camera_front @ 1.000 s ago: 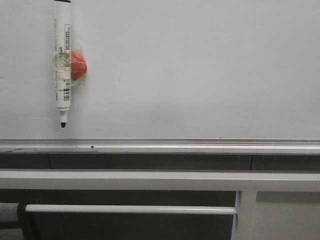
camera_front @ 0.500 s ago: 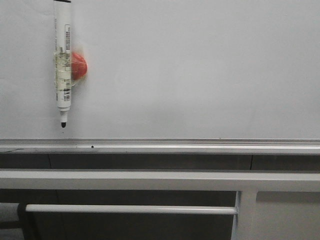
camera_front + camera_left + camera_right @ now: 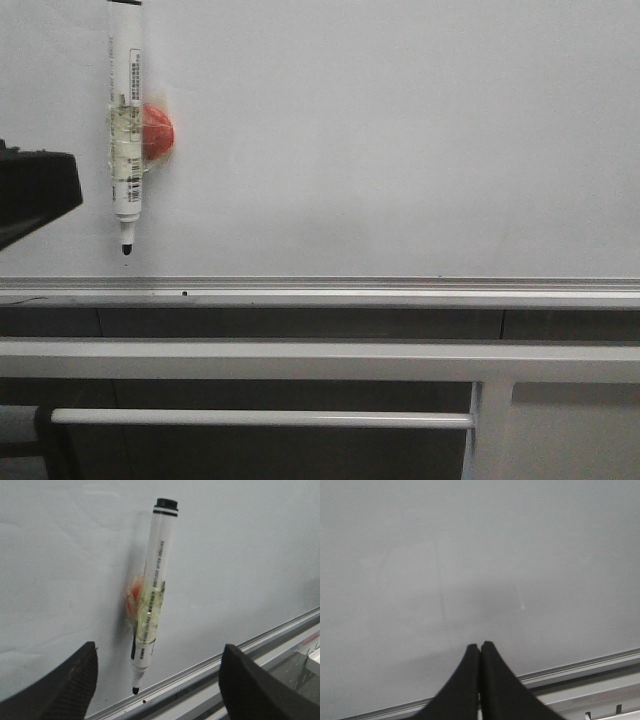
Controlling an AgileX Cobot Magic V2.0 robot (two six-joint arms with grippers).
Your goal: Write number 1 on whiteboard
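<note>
The whiteboard fills the front view; its silver rail runs along the lower edge. No number 1 stroke shows on it. A white marker pen with a red ball hangs tip down at the upper left, uncapped. A dark part of my left arm shows at the left edge, left of the pen. In the left wrist view the pen hangs ahead, between the wide-open fingers of my left gripper, not touched. My right gripper is shut and empty, before the bare board.
White metal frame bars run below the rail, with a thinner bar and an upright post lower down. The rail also shows in the left wrist view and in the right wrist view.
A dark part of my left arm has come into the front view at the left edge, beside the pen. The pen and board have not moved.
</note>
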